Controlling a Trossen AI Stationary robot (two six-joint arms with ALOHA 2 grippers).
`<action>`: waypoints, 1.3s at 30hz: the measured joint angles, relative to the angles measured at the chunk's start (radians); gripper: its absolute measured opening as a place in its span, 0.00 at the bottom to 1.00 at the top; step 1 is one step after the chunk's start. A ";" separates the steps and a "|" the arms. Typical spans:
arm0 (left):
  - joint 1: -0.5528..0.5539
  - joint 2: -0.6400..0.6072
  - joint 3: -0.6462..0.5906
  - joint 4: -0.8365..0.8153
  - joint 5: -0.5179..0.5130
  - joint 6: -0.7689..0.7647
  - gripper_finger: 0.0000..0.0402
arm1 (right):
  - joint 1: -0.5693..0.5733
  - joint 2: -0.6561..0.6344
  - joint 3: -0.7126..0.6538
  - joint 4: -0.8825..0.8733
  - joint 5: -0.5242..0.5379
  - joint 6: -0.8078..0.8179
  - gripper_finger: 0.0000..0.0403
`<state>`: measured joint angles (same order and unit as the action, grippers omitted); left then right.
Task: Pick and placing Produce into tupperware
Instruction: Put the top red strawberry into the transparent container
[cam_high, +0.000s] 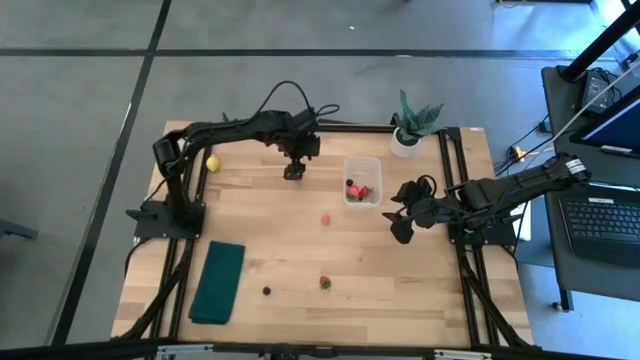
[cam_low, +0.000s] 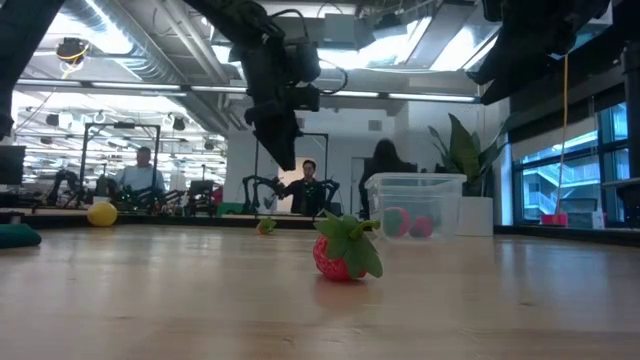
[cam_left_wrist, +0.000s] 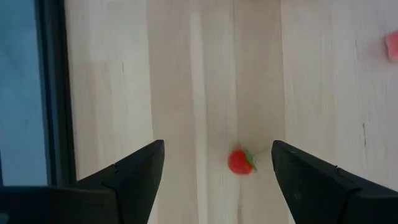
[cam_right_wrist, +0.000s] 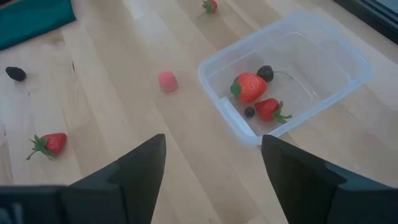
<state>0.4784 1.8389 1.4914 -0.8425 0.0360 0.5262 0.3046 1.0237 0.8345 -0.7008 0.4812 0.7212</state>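
The clear tupperware stands right of the table's centre and holds two red strawberries and two dark berries. Loose on the wood lie a pink piece, a strawberry, a dark berry and a yellow piece. My left gripper is open and hovers above another small strawberry near the far edge, with a finger on either side of it and well above the table. My right gripper is open and hangs in the air right of the tub.
A dark green folded cloth lies at the near left. A potted green plant stands at the far edge behind the tub. Black frame rails run along the table's left and right sides. People sit in the room beyond the table.
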 joint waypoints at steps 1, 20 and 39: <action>-0.003 0.000 0.000 0.009 0.000 0.000 0.72 | 0.000 0.000 0.000 0.000 0.000 -0.001 0.66; -0.009 0.094 0.000 -0.100 0.012 0.217 0.72 | 0.000 0.000 0.000 0.000 0.000 -0.019 0.66; -0.022 0.236 0.000 -0.085 -0.038 0.273 0.64 | 0.000 0.000 0.000 -0.010 -0.001 -0.023 0.66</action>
<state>0.4561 2.0749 1.4918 -0.9271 -0.0017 0.7994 0.3042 1.0237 0.8345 -0.7105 0.4805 0.6983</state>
